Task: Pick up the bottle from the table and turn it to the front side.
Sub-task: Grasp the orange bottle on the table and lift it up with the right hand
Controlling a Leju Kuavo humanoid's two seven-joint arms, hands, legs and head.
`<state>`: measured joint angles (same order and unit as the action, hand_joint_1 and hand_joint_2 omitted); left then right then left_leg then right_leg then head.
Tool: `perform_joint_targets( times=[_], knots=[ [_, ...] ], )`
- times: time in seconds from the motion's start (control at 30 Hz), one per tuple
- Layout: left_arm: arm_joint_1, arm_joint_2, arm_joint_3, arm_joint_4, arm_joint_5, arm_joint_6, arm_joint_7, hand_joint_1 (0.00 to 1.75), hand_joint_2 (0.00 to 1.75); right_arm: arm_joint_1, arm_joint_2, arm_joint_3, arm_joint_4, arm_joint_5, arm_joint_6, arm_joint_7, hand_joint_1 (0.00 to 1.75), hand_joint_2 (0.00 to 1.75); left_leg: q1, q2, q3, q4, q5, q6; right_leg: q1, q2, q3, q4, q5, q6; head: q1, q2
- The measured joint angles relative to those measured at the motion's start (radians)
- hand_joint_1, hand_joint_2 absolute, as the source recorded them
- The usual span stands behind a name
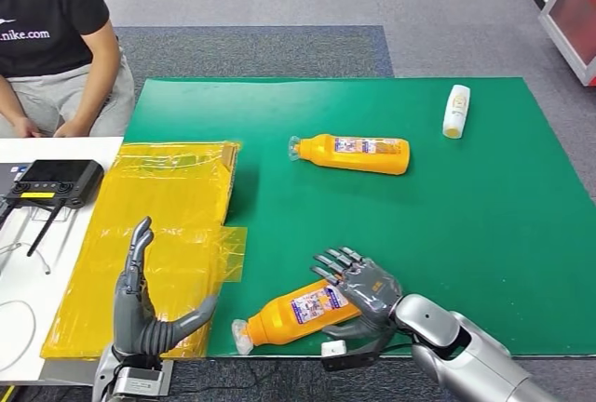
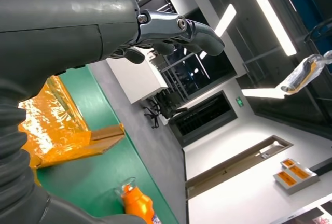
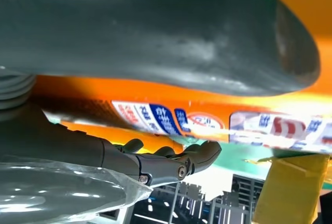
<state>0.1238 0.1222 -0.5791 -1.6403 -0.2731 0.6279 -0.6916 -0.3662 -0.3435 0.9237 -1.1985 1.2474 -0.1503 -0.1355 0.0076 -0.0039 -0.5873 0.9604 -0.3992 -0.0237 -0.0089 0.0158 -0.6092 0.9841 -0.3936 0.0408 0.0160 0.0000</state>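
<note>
Head view, near edge of green bench [image 1: 450, 234]: orange plastic bottle [image 1: 299, 312] lying label-up, right hand [image 1: 362, 295] open at its base. Left hand [image 1: 144, 314] open, idle. Farther: second orange bottle [image 1: 355, 154], small white bottle [image 1: 456, 111].

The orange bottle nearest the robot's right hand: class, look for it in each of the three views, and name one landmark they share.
Head view: the near orange bottle lies at the green mat's front edge, under the right hand.
Left wrist view: it is out of view; the farther bottle's clear cap and orange neck show at the picture's lower edge.
Right wrist view: its labelled side crosses the picture.
Shared landmark: the green mat.
</note>
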Motion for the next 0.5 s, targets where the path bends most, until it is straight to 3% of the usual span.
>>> perform_joint_targets(
  times=[0.37,0.43,0.47,0.5],
  knots=[
    [0.004,0.005,0.002,0.0,-0.008,-0.004,0.0,0.0,1.75,0.024,0.017,0.003,0.025,0.005,-0.038,0.015,0.0,0.0,0.0,0.0,0.0,0.0,0.0,0.0,0.0,0.0,0.0,0.0,0.0,0.0,0.0,0.0],
    [0.005,0.006,0.002,0.0,-0.009,-0.005,0.0,0.0,1.75,0.024,0.02,0.003,0.036,0.007,-0.043,0.018,0.02,0.87,0.0,0.0,0.001,0.0,0.0,0.0,0.0,0.0,0.0,0.0,0.0,0.0,0.0,0.0],
    [0.005,0.006,0.003,0.0,-0.009,-0.006,0.0,0.0,1.75,0.024,0.021,0.002,0.043,0.008,-0.047,0.019,0.28,1.31,0.0,0.0,0.001,0.0,0.0,0.0,0.0,0.0,0.001,0.0,0.0,0.0,0.0,0.0],
    [0.005,0.006,0.003,0.0,-0.009,-0.006,0.0,0.0,1.75,0.023,0.023,0.002,0.05,0.009,-0.05,0.02,0.72,1.75,0.0,0.0,0.001,0.0,0.0,0.0,0.0,0.0,0.001,0.0,0.0,0.0,0.0,0.0]
  ],
)
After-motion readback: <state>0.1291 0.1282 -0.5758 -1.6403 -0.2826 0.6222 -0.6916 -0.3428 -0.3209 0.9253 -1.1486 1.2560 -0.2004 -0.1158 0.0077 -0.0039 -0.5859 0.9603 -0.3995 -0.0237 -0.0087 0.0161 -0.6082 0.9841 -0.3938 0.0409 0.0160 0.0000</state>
